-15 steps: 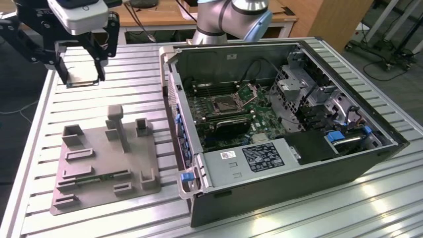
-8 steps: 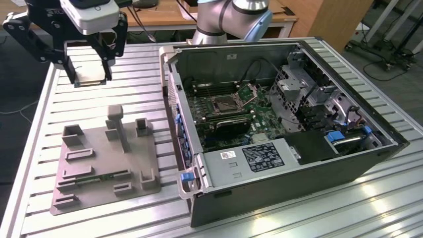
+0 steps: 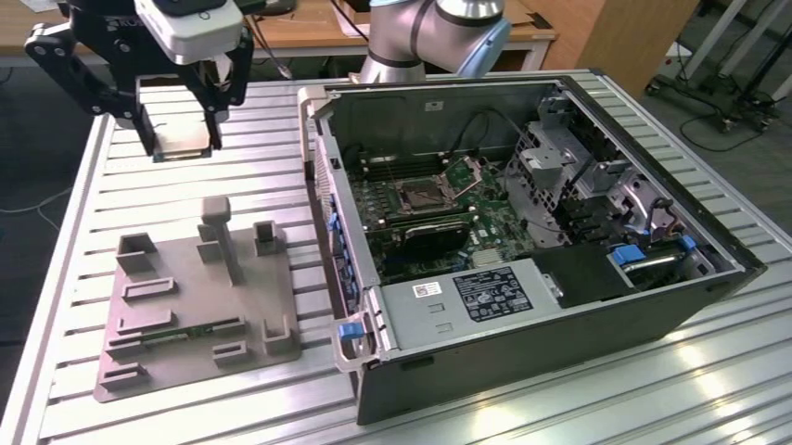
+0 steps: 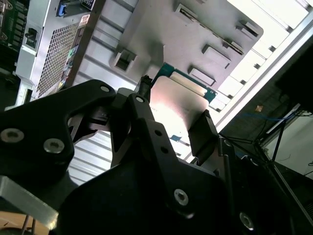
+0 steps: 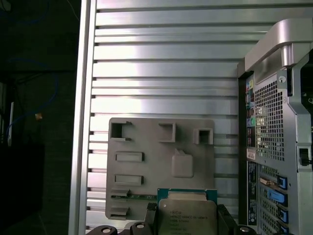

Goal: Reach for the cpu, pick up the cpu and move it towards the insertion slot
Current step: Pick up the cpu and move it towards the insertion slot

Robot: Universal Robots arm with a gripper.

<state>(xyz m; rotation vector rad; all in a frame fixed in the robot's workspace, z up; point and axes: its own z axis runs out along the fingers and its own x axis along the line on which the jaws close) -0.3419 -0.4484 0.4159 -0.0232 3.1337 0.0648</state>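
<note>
The cpu point(image 3: 185, 139) is clamped between the two fingers of the gripper point(image 3: 185, 146) by opposite edges, and is held in the air above the table point(image 3: 693, 389), toward its far corner on the exterior view's left. In both wrist views the pale metal face is seen between the black fingers point(image 5: 149, 215), lifted clear of the grey tray point(image 5: 161, 161) below. The socket point(image 3: 415, 195) lies well apart from it, deep inside the open computer case point(image 3: 532, 306), with its hinged plate point(image 3: 472, 171) raised beside it.

The hold is judged to be the weak point: only thin edges are gripped, so the cpu could be tilted or let slip by a jolt, and a fall onto the ribbed table would be likely to damage it. The upright wall of the case point(image 3: 325, 176) stands between the cpu and the socket, and it could be struck if the cpu is carried too low. A black cable point(image 3: 495, 125) hangs across the inside of the case near the socket and could be snagged. The raised plate could be knocked by a finger. A cpu brought in tilted or turned the wrong way would probably not be seated cleanly
</note>
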